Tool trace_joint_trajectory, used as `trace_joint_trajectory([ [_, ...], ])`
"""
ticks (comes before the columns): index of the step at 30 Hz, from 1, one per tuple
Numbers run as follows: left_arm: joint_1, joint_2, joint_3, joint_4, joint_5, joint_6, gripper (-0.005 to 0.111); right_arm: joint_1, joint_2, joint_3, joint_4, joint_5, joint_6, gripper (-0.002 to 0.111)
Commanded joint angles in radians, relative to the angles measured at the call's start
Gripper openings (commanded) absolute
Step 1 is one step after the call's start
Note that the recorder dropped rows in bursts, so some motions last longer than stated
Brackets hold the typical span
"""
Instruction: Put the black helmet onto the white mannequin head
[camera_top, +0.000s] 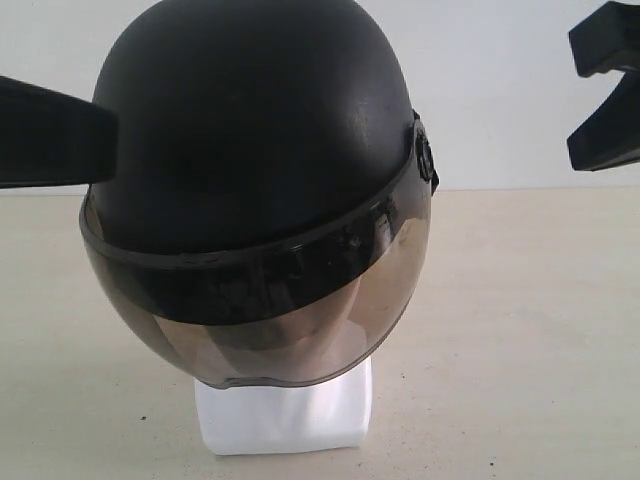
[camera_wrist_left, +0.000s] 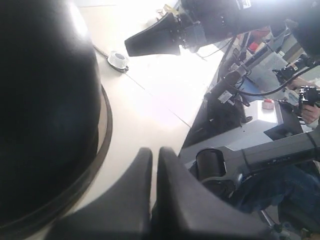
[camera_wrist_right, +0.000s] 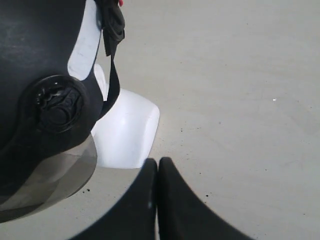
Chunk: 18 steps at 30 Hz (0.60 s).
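The black helmet (camera_top: 260, 130) sits upright over the white mannequin head, whose square base (camera_top: 285, 415) shows below the mirrored visor (camera_top: 270, 320); the face is hidden behind the visor. My left gripper (camera_top: 108, 135) is shut and empty, its tip at the helmet's left side; whether it touches the shell I cannot tell. In the left wrist view the shut left gripper (camera_wrist_left: 155, 152) lies beside the helmet (camera_wrist_left: 45, 110). My right gripper (camera_top: 600, 135) hangs high on the right, clear of the helmet. The right wrist view shows the shut right gripper (camera_wrist_right: 158, 162) near the base (camera_wrist_right: 125, 135), beside the helmet (camera_wrist_right: 35, 45) with its strap (camera_wrist_right: 113, 75).
The head stands on a pale beige table (camera_top: 520, 320). A small round white object (camera_wrist_left: 118, 59) lies far back on it. Past the table's edge (camera_wrist_left: 192, 122) are a dark stand, cables and a person's hand (camera_wrist_left: 310, 112).
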Motion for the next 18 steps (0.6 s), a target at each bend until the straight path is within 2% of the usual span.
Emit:
trace_joint_trajectory([
  [1, -0.007, -0.01, 0.006, 0.021, 0.01, 0.009, 0.004, -0.002, -0.005, 0.003, 0.006, -0.011, 0.001, 0.0],
  [3, -0.004, -0.01, -0.002, 0.039, 0.005, 0.041, 0.004, -0.002, -0.005, 0.003, 0.006, -0.011, 0.001, 0.0],
  [5, 0.022, -0.011, -0.066, 0.187, -0.038, 0.026, 0.004, -0.002, -0.005, 0.003, 0.006, -0.011, 0.001, 0.0],
  [7, 0.044, -0.022, -0.153, 0.43, -0.096, -0.174, 0.004, -0.002, -0.005, 0.003, 0.008, -0.011, 0.002, 0.0],
  [11, 0.091, -0.101, -0.263, 0.896, -0.102, -0.533, 0.004, -0.002, -0.005, 0.003, -0.002, -0.011, 0.002, 0.0],
  [13, 0.11, -0.178, -0.256, 1.126, -0.101, -0.709, 0.004, -0.002, -0.005, 0.003, 0.003, -0.011, 0.002, 0.0],
  [15, 0.112, -0.267, -0.226, 1.291, -0.09, -0.828, 0.004, -0.002, -0.005, 0.003, 0.003, -0.011, 0.002, 0.0],
  [18, 0.112, -0.391, -0.169, 1.441, -0.097, -0.965, 0.004, -0.002, -0.005, 0.003, 0.003, -0.011, 0.002, 0.0],
])
